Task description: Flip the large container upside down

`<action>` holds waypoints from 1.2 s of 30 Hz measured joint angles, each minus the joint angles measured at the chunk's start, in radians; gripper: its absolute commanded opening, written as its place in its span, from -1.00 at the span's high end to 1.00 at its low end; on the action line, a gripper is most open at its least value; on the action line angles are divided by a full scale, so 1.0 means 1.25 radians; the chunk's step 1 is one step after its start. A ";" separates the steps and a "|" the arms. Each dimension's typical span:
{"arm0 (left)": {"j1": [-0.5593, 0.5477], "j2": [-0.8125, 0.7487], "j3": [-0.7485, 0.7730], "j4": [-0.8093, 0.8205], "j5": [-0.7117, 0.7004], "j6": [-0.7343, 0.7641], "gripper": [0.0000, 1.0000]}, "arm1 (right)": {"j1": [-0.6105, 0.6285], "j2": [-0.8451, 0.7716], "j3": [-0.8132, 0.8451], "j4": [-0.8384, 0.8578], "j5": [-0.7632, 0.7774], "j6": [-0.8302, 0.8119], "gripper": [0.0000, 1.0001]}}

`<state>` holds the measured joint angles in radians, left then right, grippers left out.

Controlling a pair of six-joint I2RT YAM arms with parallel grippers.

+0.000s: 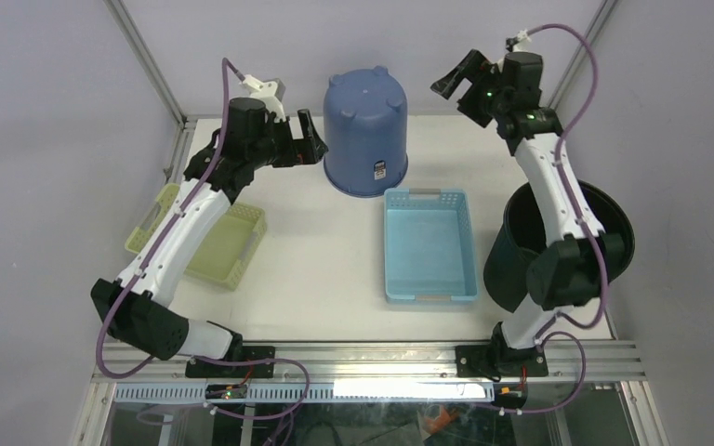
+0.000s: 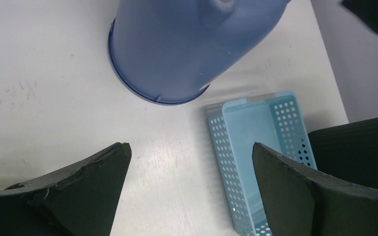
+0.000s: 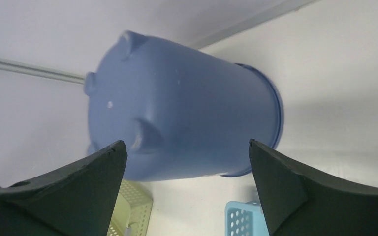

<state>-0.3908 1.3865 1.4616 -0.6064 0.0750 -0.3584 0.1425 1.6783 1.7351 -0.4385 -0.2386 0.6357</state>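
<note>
Overhead, the large blue container stands mouth-down at the back of the table, footed base up. The left gripper and the right gripper flank it, both spread wide and holding nothing, a stance that suggests the flip is still to come and the arms are closing in. The left wrist camera shows the container's rim flat on the tabletop beyond parted fingers, just behind a light-blue basket. The right wrist camera frames the upturned base and its feet between equally wide fingers, which touch no plastic.
</note>
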 measured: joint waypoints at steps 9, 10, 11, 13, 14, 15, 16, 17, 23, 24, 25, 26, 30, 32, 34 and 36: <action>0.000 -0.110 -0.059 -0.006 0.011 -0.041 -0.98 | 0.127 0.306 0.154 0.091 -0.084 0.117 -0.97; 0.000 -0.114 -0.062 -0.006 0.011 -0.042 -0.98 | 0.148 0.331 0.185 0.099 -0.099 0.124 -0.98; 0.000 -0.115 -0.064 -0.006 0.011 -0.042 -0.98 | 0.176 0.363 0.233 0.106 -0.118 0.135 -0.98; 0.000 -0.115 -0.067 -0.006 0.011 -0.042 -0.98 | 0.218 0.395 0.293 0.109 -0.138 0.139 -0.98; 0.000 -0.115 -0.069 -0.007 0.013 -0.042 -0.98 | 0.236 0.397 0.301 0.107 -0.140 0.137 -0.98; 0.000 -0.115 -0.069 -0.008 0.014 -0.042 -0.98 | 0.248 0.392 0.301 0.103 -0.139 0.131 -0.97; 0.000 -0.115 -0.069 -0.008 0.019 -0.042 -0.98 | 0.258 0.381 0.299 0.096 -0.133 0.118 -0.98; 0.000 -0.115 -0.069 -0.008 0.024 -0.042 -0.98 | 0.261 0.366 0.290 0.089 -0.126 0.106 -0.97; 0.000 -0.115 -0.069 -0.008 0.049 -0.041 -0.98 | 0.248 0.171 0.177 -0.055 -0.007 -0.021 -0.97; 0.000 -0.115 -0.069 -0.008 0.050 -0.041 -0.98 | 0.253 0.127 0.150 -0.084 0.029 -0.044 -0.98; 0.000 -0.117 -0.071 -0.008 0.049 -0.041 -0.98 | 0.264 0.080 0.120 -0.114 0.070 -0.063 -0.98; 0.000 -0.121 -0.077 -0.009 0.048 -0.041 -0.98 | 0.284 0.032 0.088 -0.144 0.121 -0.081 -0.98; 0.000 -0.149 -0.102 -0.028 0.023 -0.043 -0.97 | 0.433 -0.092 -0.004 -0.268 0.326 -0.108 -0.98; 0.000 -0.162 -0.114 -0.036 0.002 -0.046 -0.98 | 0.525 -0.105 -0.031 -0.337 0.397 -0.099 -0.93; 0.000 -0.175 -0.130 -0.043 -0.023 -0.057 -0.98 | 0.586 -0.102 -0.066 -0.379 0.425 -0.070 -0.78; 0.000 -0.186 -0.143 -0.047 -0.045 -0.066 -0.98 | 0.611 -0.102 -0.133 -0.401 0.439 -0.034 -0.64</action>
<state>-0.3908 1.1545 1.2835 -0.6655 0.0189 -0.4404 0.9066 1.5505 1.5688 -0.9398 0.3107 0.5930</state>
